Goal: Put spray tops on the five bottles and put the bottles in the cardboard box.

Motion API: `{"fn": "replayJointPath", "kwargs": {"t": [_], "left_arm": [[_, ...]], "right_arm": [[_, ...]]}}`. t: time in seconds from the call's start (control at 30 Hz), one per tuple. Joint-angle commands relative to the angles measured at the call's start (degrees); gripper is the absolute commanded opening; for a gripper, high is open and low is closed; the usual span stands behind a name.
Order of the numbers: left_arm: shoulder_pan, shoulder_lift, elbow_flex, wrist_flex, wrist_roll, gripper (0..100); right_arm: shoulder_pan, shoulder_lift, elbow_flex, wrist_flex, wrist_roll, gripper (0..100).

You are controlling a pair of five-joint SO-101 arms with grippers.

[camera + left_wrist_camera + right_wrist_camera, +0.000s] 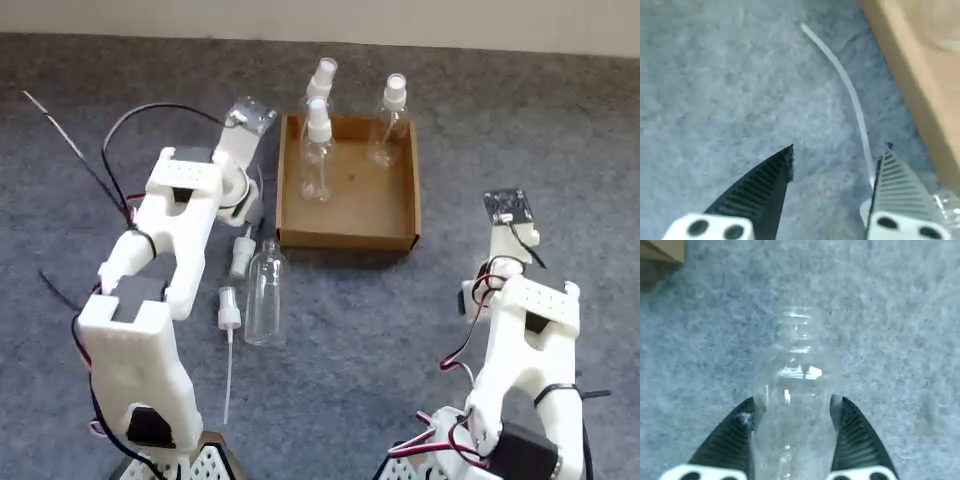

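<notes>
Three clear bottles with white spray tops stand in the cardboard box (pixel 400 215): two at its far left (pixel 318 150) and one at the far right (pixel 390 120). An uncapped bottle (pixel 265 290) lies on the carpet in front of the box's left corner. Two loose spray tops lie by it, one near the box (pixel 240 255) and one farther forward (pixel 228 310). My left gripper (pixel 837 150) is open low over the carpet, with a spray top's thin tube (pixel 850 90) beside one finger. My right gripper (pixel 795 400) is shut on another uncapped clear bottle (pixel 797 375).
Grey carpet covers the table. The box wall (pixel 920 75) runs close beside my left gripper (pixel 248 215). The right arm (pixel 525 300) stands to the right of the box's front edge. A box corner (pixel 662 249) lies beyond the held bottle. Cables trail at the far left.
</notes>
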Motion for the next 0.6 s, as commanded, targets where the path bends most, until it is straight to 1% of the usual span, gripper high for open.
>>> {"fn": "replayJointPath", "kwargs": {"t": [0.0, 0.07, 0.23, 0.4, 0.57], "left_arm": [[-1.98, 1.27, -2.59, -1.76, 0.18, 25], [-4.88, 1.63, -2.51, -1.76, -0.35, 25], [-13.23, 1.36, -2.15, -1.49, -4.4, 25], [-21.05, 1.27, -2.07, -1.41, -7.74, 25], [-26.95, 1.01, -2.42, 2.2, -10.2, 25]], "right_arm": [[0.48, -0.22, -0.48, -1.1, 0.62, 0.3], [0.48, -0.22, -0.48, -1.1, 0.62, 0.3], [0.31, -0.22, -0.48, -1.1, 0.35, 0.3], [-1.36, -0.22, -0.4, -1.01, 0.26, 0.3], [-2.42, -0.22, -0.4, -1.01, 0.26, 0.3]]}}
